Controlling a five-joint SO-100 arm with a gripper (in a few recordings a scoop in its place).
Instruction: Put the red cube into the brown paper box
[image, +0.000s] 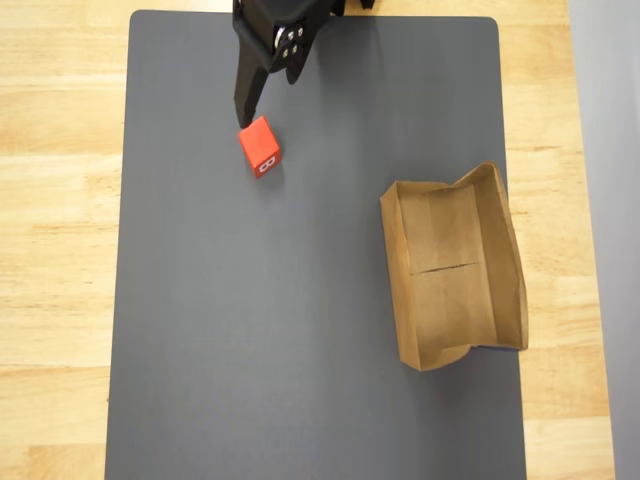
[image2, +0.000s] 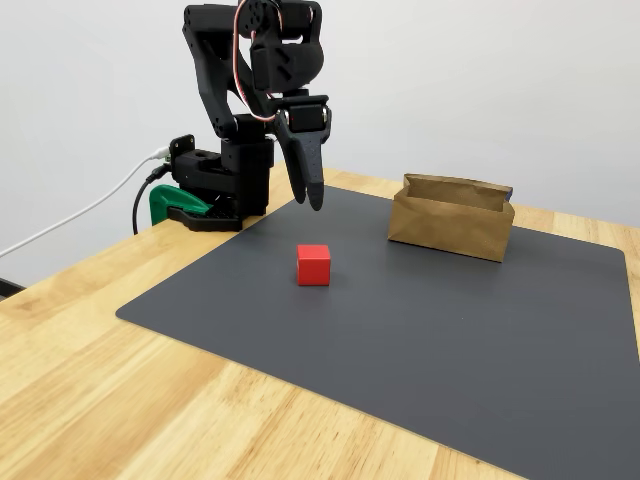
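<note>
The red cube (image: 260, 146) rests on the dark grey mat, toward its back left in the overhead view, with a white mark on one face. In the fixed view the red cube (image2: 313, 265) sits in front of the arm. My black gripper (image: 247, 113) hangs just behind the cube and above it, pointing down and touching nothing. Its fingers are apart in the fixed view, where the gripper (image2: 314, 200) is empty. The brown paper box (image: 400, 290) lies open-topped at the mat's right edge with nothing inside. In the fixed view the brown paper box (image2: 450, 225) is well right of the cube.
The grey mat (image: 250, 350) covers most of a light wooden table (image: 50, 250). The arm's base (image2: 215, 180) and a green clamp (image2: 175, 203) stand at the table's back left corner, with cables trailing off left. Bare mat lies between cube and box.
</note>
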